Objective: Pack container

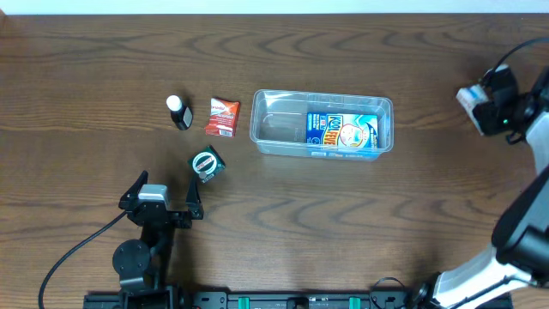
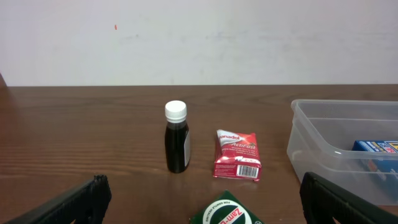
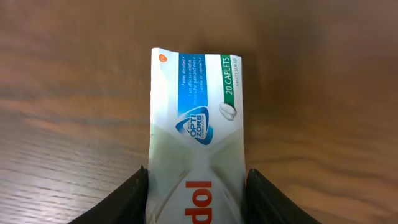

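Note:
The container (image 1: 276, 128), a clear tub, lies at mid table with a blue-and-white box (image 1: 343, 133) in its right half; its left end (image 2: 311, 134) also shows in the left wrist view. At the far right, above the table, my right gripper (image 1: 477, 101) is shut on a white caplet box (image 1: 466, 96). In the right wrist view both fingers (image 3: 127, 199) press the sides of this white box (image 3: 196, 118). My left gripper (image 1: 167, 184) stands wide open and holds nothing, just short of a green round-label box (image 1: 207, 165).
Left of the container stand a dark bottle with a white cap (image 1: 178, 112) and a red packet (image 1: 222, 118). The left wrist view shows the bottle (image 2: 177, 144), the red packet (image 2: 237, 155) and the green box (image 2: 227, 211) ahead of the open fingers.

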You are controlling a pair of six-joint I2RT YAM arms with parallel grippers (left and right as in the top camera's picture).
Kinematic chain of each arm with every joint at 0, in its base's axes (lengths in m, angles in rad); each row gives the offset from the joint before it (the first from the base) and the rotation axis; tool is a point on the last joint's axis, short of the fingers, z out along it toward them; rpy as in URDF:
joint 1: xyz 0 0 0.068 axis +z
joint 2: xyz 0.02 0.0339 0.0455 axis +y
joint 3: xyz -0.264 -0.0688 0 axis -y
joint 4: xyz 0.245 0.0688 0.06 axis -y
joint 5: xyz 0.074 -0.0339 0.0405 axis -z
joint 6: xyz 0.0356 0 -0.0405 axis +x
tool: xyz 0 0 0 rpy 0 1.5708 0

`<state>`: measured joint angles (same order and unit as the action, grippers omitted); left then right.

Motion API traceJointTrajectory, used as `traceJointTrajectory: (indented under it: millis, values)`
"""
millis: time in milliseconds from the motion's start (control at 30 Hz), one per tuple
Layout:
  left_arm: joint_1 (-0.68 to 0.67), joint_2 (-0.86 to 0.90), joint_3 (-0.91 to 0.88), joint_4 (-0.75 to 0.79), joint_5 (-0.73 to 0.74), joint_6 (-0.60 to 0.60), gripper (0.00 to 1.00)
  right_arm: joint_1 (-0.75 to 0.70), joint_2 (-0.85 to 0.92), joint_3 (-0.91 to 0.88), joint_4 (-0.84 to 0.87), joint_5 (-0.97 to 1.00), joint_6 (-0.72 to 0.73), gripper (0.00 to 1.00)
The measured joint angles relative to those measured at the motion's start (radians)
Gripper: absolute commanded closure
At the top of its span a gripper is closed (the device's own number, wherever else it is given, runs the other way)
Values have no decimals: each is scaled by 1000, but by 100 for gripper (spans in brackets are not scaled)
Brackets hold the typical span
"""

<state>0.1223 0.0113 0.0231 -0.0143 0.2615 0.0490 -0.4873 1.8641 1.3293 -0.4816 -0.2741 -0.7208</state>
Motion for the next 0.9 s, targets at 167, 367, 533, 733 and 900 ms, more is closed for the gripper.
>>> traceJointTrajectory:
  millis: [167, 367, 533, 733, 900]
  values:
    - [0, 0, 0, 0, 0, 0, 2, 28, -106, 0, -4, -10, 10, 54]
    - [0, 0, 0, 0, 0, 0, 2, 107, -177, 0, -8, -15, 13, 57]
    - [0, 0, 0, 0, 0, 0, 2, 207, -240, 0, -8, -21, 16, 58]
    - [0, 0, 0, 0, 0, 0, 2, 367, -270, 0, -31, -23, 16, 55]
    - [0, 0, 0, 0, 0, 0, 2, 486, -270, 0, -53, -24, 16, 54]
